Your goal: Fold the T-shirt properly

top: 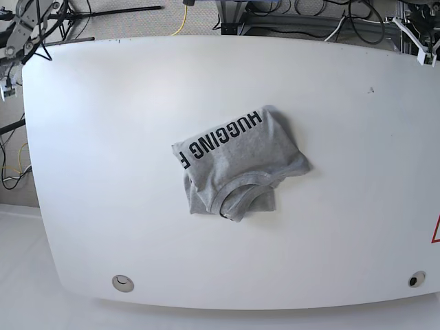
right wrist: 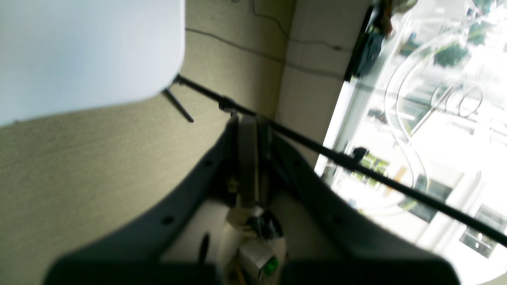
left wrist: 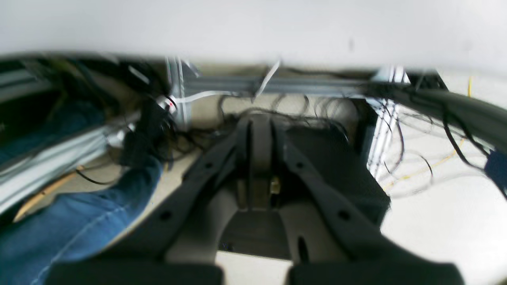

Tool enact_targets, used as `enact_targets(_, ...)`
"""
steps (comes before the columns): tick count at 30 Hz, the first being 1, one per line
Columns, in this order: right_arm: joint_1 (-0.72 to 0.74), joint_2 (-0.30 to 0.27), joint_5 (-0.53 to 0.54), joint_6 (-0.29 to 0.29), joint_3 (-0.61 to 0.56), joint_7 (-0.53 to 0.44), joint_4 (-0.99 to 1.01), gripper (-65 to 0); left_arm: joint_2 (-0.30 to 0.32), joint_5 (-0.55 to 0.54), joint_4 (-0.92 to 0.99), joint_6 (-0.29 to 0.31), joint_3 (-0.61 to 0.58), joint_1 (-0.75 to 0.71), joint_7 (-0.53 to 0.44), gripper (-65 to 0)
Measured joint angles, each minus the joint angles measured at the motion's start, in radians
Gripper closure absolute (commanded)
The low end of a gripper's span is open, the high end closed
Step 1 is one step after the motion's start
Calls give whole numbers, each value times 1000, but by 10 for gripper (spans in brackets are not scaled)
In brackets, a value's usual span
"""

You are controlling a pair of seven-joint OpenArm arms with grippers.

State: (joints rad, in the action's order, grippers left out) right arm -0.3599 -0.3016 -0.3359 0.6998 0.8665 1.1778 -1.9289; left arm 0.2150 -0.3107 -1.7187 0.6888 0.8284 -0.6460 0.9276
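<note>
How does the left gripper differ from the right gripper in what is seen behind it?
Behind the left gripper lie tangled cables, a metal frame and a leg in blue jeans; behind the right gripper are beige carpet, a black pole and a bright window. The left view is darker, the right brighter. Both are shut and hold nothing.

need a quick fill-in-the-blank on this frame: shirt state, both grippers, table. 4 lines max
1. The grey T-shirt lies in a loose bundle near the ____ of the white table.
2. The black lettering showing on the shirt begins with the word ____.
3. The left gripper is off the table, and its jaws are ____.
4. The right gripper holds ____; its jaws are closed with floor and a window behind them.

Missing words: middle; HUGGING; shut; nothing
</note>
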Motion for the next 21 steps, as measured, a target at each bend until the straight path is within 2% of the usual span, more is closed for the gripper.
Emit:
enact_targets(3,-46,33,3,0,59,-53,1,-5,-20,13,5,1,-29,-7,-3,0)
enact_targets(6,-87,74,-8,0,104,-90,10,-5,-39,72,32,0,-59,-7,-5,0)
enact_targets(12,-114,164,-88,4,169,-178,117,-5,-42,177,142,0,-126,-7,-18,0)
enact_targets(17,-111,224,-138,4,211,-332,283,-5,-45,211,229,0,-164,-7,-119,0)
enact_targets(21,-111,246,-163,4,212,-401,411,0,-55,262,294,0,-202,-4,-195,0)
